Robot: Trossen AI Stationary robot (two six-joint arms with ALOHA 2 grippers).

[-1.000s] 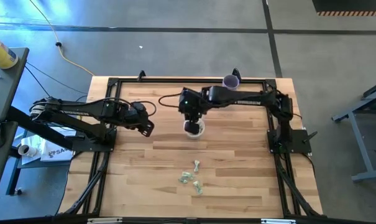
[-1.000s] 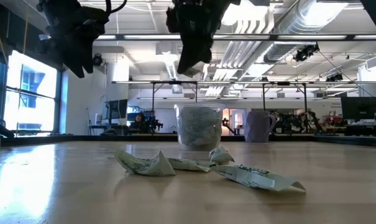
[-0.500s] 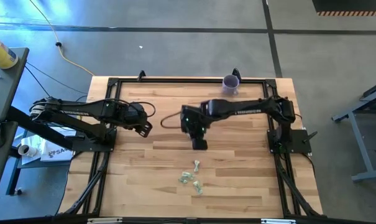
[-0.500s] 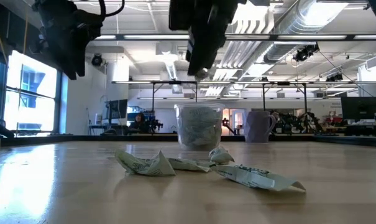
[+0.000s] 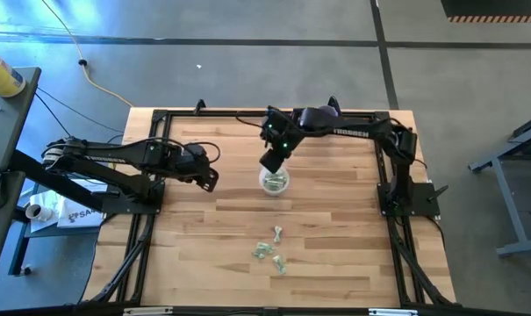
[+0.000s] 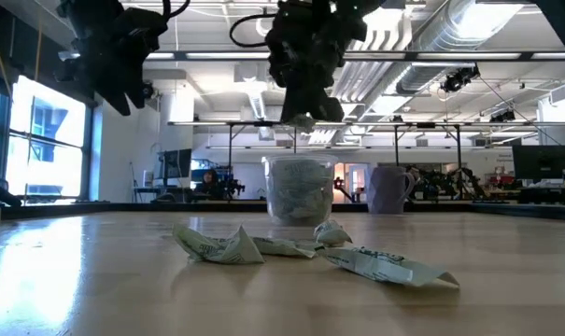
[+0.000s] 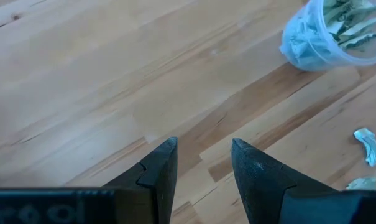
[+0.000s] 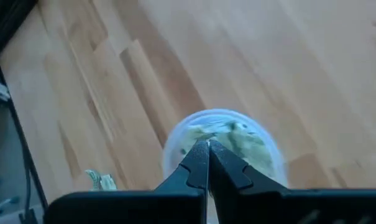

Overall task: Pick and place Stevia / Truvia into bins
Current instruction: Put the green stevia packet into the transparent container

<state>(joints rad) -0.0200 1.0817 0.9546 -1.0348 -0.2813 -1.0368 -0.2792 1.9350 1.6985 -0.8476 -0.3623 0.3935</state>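
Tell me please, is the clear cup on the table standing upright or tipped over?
Upright: the clear cup stands on its base in the low view, rim up, with packets inside.

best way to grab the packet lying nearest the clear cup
Come straight down on it from above. That packet lies crumpled on the bare table, apart from the other loose packets, so pinch across its short width at the raised, crinkled middle. The right end effector, shut on a packet above the clear cup, looks best placed once that is released; the left end effector waits open farther off.
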